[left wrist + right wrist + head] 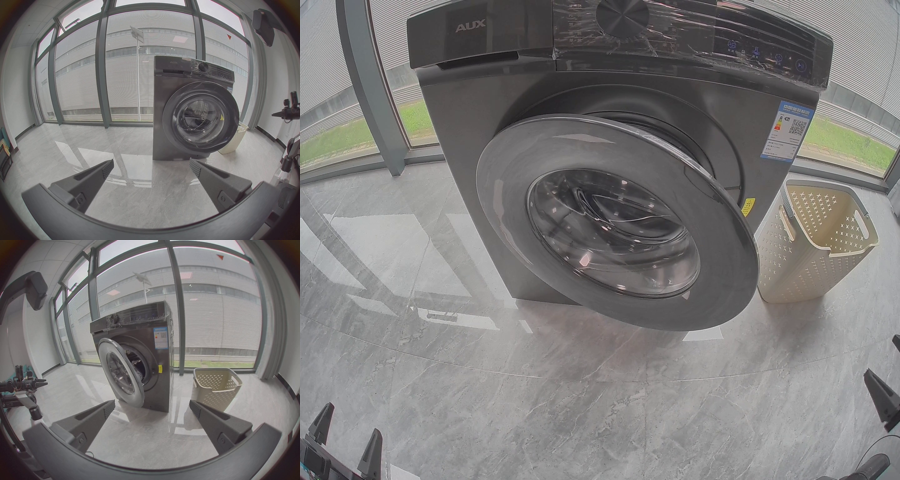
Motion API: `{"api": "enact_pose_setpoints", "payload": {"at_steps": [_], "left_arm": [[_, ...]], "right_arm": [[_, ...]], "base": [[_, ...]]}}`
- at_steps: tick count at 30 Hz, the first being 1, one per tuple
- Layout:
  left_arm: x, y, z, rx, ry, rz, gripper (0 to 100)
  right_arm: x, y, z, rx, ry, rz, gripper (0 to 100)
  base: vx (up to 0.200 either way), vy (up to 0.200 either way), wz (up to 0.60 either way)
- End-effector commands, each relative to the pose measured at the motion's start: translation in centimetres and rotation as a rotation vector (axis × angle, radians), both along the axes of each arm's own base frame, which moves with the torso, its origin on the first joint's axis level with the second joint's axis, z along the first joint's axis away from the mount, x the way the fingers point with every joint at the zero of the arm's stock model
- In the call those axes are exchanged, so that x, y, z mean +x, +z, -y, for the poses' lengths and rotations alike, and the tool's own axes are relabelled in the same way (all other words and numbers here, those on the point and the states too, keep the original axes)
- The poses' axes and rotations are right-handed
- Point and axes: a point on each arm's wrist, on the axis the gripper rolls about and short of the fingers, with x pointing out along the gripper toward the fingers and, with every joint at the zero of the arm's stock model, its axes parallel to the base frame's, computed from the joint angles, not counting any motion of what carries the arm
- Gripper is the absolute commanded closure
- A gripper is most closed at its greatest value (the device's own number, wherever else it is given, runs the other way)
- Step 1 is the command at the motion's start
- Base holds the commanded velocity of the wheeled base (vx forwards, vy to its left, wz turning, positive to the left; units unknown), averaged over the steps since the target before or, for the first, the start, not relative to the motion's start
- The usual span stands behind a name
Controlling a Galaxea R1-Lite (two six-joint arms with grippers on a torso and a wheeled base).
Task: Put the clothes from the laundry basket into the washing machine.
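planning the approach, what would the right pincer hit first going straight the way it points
The right pincer would probably meet the front of the washing machine, just beside its open door; the laundry basket sits off that line. Depth is unclear.

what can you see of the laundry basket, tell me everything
The laundry basket is cream plastic, rectangular, narrowing toward its base, its walls pierced with small holes and a cut-out handle at each end of the rim. It stands upright on the grey floor just right of the washing machine, a narrow gap between them in the right wrist view. Nothing shows above its rim or against the inner walls in sight; its bottom is hidden. Only the floor touches it.
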Motion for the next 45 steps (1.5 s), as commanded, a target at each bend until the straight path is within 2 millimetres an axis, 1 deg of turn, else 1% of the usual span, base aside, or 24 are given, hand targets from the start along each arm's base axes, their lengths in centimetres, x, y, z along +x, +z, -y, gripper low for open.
{"api": "enact_pose_setpoints", "payload": {"at_steps": [1, 3, 6, 8, 13, 15, 18, 21, 24, 27, 29, 30, 31, 32, 34, 36, 38, 41, 42, 45], "left_arm": [[0.0, -0.5, 0.0, 0.002, -0.001, -0.006, 0], [0.0, -0.5, 0.0, 0.002, -0.001, -0.006, 0], [0.0, -0.5, 0.0, 0.002, -0.001, -0.006, 0], [0.0, -0.5, 0.0, 0.002, -0.001, -0.006, 0], [0.0, -0.5, 0.0, 0.002, -0.001, -0.006, 0], [0.0, -0.5, 0.0, 0.002, -0.001, -0.006, 0], [0.0, -0.5, 0.0, 0.002, -0.001, -0.006, 0], [0.0, -0.5, 0.0, 0.000, -0.001, -0.006, 0], [0.1, -0.5, 0.0, 0.002, -0.001, -0.008, 0], [0.0, -0.5, 0.0, 0.002, -0.001, -0.006, 0], [0.0, -0.5, 0.0, 0.002, -0.001, -0.006, 0], [0.0, -0.5, 0.0, 0.002, -0.001, -0.006, 0], [0.0, -0.5, 0.0, 0.002, -0.001, -0.006, 0], [0.0, -0.5, 0.0, 0.003, -0.001, -0.006, 0], [0.0, -0.5, 0.0, 0.003, -0.001, -0.006, 0], [0.0, -0.5, 0.0, 0.003, -0.001, -0.006, 0], [0.0, -0.5, 0.0, 0.003, -0.001, -0.006, 0], [0.0, -0.5, 0.0, 0.003, -0.001, -0.006, 0], [0.0, -0.5, 0.0, 0.003, -0.001, -0.006, 0], [0.0, -0.5, 0.0, 0.003, -0.001, -0.006, 0]], "right_arm": [[10.0, 0.6, -2.9, -0.046, 0.269, -0.254, 0], [11.3, 0.2, -4.5, -0.009, 0.254, -0.305, 0], [12.6, 0.1, -7.1, 0.038, 0.251, -0.356, 0], [13.7, 0.3, -8.5, 0.070, 0.248, -0.363, 0], [16.6, 1.2, -10.2, 0.091, 0.237, -0.346, 0], [17.3, 1.6, -10.6, 0.099, 0.234, -0.330, 0], [18.2, 1.8, -11.1, 0.102, 0.229, -0.326, 0], [19.3, 2.1, -11.0, 0.105, 0.197, -0.316, 0], [20.5, 2.5, -10.4, 0.114, 0.146, -0.297, 0], [21.9, 3.3, -9.2, 0.133, 0.082, -0.267, 0], [22.5, 3.6, -8.5, 0.139, 0.049, -0.255, 0], [22.5, 3.6, -8.5, 0.139, 0.049, -0.255, 0], [22.9, 3.9, -7.7, 0.141, 0.014, -0.241, 0], [23.0, 3.9, -7.3, 0.135, 0.000, -0.234, 0], [23.0, 3.9, -7.0, 0.128, -0.009, -0.235, 0], [22.8, 3.5, -7.0, 0.109, -0.004, -0.245, 0], [22.2, 2.5, -6.9, 0.077, 0.003, -0.275, 0], [21.7, 2.0, -7.4, 0.051, 0.031, -0.289, 0], [21.1, 1.7, -8.5, 0.044, 0.083, -0.302, 0], [20.6, 1.6, -9.6, 0.040, 0.131, -0.307, 0]], "base": [[0.000, 0.000, 0.00], [0.000, 0.000, 0.00], [0.000, 0.000, 0.00], [0.000, 0.000, 0.00], [0.000, 0.000, 0.00], [0.000, 0.000, 0.00], [0.000, 0.000, 0.00], [0.067, 0.000, 0.00], [0.200, 0.000, 0.00], [0.200, 0.000, 0.00], [0.200, 0.000, 0.00], [0.000, 0.000, 0.00], [0.000, 0.000, 0.00], [0.000, 0.000, 0.00], [0.000, 0.000, 0.00], [0.000, 0.000, 0.00], [0.000, 0.000, 0.00], [0.000, 0.000, 0.00], [0.000, 0.000, 0.00], [0.000, 0.000, 0.00]]}}
